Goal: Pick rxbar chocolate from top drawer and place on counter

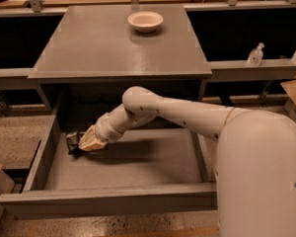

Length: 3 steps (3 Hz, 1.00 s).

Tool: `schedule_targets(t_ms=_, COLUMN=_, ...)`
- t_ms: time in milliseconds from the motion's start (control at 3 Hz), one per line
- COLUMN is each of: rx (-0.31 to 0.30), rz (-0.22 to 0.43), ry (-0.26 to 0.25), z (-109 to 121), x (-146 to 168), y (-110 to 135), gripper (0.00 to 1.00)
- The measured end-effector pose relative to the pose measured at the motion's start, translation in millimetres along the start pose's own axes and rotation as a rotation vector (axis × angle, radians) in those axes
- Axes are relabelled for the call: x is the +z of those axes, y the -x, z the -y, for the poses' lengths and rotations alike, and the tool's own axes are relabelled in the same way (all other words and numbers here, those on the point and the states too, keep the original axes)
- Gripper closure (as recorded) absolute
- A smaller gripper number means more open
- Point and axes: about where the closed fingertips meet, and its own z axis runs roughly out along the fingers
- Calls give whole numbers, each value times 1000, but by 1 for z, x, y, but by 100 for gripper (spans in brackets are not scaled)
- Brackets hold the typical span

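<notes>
The top drawer [108, 201] is pulled open below the grey counter [103, 48]. My gripper [84, 143] reaches down into the drawer's left part, near the left wall. Its tan fingers [91, 141] are shut on the rxbar chocolate [72, 140], a small black-wrapped bar that sticks out to the left of the fingertips. The bar hangs slightly above the drawer floor, with a shadow beneath it. Part of the bar is hidden by the fingers.
A white bowl [145, 20] stands at the back of the counter. My white arm and large base [261, 172] fill the right foreground and cover the drawer's right side. Small bottles [255, 55] stand on a ledge at the right. Light tan tabletops lie behind.
</notes>
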Motion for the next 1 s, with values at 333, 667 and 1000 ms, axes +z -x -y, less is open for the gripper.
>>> schedule_targets(t_ms=333, rx=-53, rz=112, ry=-75, z=10, x=-44, y=33, gripper=100)
schedule_targets(t_ms=667, rx=-95, rz=180, ry=-138, z=11, x=-85, y=58, gripper=100)
schedule_targets(t_ms=1000, rx=-123, rz=198, ry=-195, z=6, x=-120, y=77, gripper=100)
